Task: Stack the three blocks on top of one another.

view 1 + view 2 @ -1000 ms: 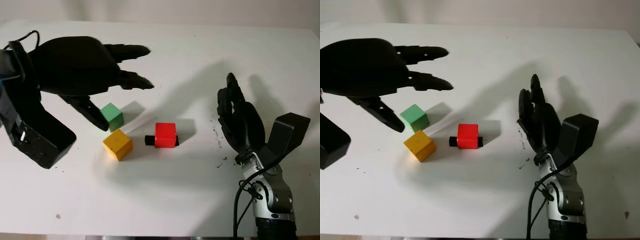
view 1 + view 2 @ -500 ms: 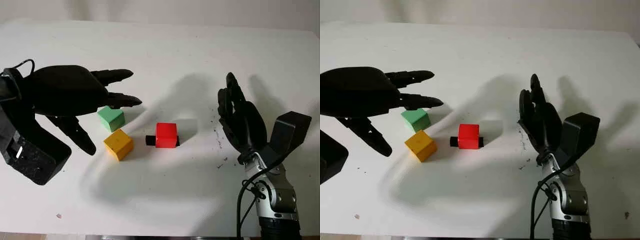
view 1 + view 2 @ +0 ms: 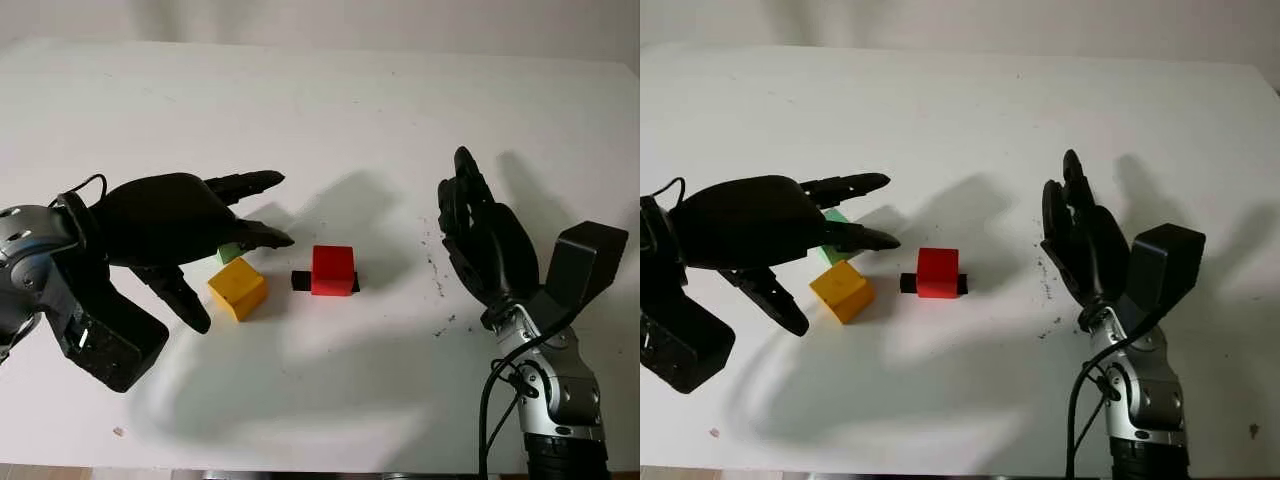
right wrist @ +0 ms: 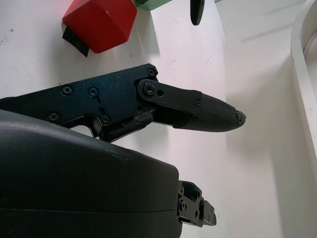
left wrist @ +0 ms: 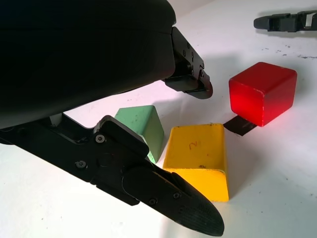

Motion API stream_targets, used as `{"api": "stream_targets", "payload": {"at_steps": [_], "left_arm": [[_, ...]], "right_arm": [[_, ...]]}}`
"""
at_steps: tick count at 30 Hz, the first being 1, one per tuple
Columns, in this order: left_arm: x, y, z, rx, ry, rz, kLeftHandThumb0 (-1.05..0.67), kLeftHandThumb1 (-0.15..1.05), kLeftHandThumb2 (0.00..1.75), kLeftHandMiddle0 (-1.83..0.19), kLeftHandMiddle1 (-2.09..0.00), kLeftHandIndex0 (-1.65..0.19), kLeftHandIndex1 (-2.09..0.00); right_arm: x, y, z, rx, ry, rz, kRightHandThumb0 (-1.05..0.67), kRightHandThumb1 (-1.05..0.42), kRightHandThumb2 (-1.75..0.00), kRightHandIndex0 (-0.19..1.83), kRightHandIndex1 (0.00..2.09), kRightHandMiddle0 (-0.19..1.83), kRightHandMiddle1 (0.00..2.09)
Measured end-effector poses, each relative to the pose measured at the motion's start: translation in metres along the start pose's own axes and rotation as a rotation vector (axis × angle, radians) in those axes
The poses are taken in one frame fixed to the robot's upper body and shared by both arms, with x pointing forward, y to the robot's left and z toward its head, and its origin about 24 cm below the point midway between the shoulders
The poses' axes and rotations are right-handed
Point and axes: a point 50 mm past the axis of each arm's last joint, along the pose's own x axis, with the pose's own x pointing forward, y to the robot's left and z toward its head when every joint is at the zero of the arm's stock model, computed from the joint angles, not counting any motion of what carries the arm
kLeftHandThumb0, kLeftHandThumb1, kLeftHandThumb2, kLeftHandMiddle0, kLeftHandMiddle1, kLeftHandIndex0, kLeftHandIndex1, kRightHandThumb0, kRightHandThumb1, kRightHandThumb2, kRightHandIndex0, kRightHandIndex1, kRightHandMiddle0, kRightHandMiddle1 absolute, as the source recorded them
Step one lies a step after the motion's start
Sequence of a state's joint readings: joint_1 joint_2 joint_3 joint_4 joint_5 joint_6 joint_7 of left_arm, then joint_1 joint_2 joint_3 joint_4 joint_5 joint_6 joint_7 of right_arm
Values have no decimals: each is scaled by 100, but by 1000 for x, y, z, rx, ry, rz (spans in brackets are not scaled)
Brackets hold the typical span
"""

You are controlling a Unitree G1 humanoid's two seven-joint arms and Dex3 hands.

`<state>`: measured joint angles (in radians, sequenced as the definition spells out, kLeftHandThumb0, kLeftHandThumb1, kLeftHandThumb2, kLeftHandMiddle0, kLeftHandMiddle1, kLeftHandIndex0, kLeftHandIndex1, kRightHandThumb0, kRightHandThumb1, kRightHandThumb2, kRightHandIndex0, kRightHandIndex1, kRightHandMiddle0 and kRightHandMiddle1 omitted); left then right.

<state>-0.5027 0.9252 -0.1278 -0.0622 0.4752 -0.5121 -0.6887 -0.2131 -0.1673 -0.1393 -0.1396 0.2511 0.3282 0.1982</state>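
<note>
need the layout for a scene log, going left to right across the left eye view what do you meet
Open black left hand → yellow cube block → small black flat piece on the table → red cube block → open black right hand. The green block is left out, since the left hand overlaps it.

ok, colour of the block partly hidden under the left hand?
Green; clearest in the left wrist view, beside the yellow block.

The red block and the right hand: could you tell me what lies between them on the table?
In the left eye view, only bare white table, with a few dark specks, lies between the red block and the open right hand.
</note>
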Motion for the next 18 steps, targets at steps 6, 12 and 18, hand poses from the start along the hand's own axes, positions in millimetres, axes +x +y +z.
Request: {"api": "stream_targets", "payload": {"at_steps": [6,12,18], "left_arm": [[5,-6,0,31,4,-4,-76,80,5,11,-6,-48,-17],[6,-10,-1,71,12,2,-71,81,6,5,-7,-53,-28],[6,-11,-2,77,0,29,-63,85,6,-2,-7,-35,-97]], "right_arm": [[-1,0,1,1,-1,2,-65,-105,-65,-19,0,-19,0],[-1,0,1,5,2,-1,-66,-105,-66,-19,0,-19,0],[-1,0,1,0,3,0,-66,-105,-67,-19,0,-19,0]]}}
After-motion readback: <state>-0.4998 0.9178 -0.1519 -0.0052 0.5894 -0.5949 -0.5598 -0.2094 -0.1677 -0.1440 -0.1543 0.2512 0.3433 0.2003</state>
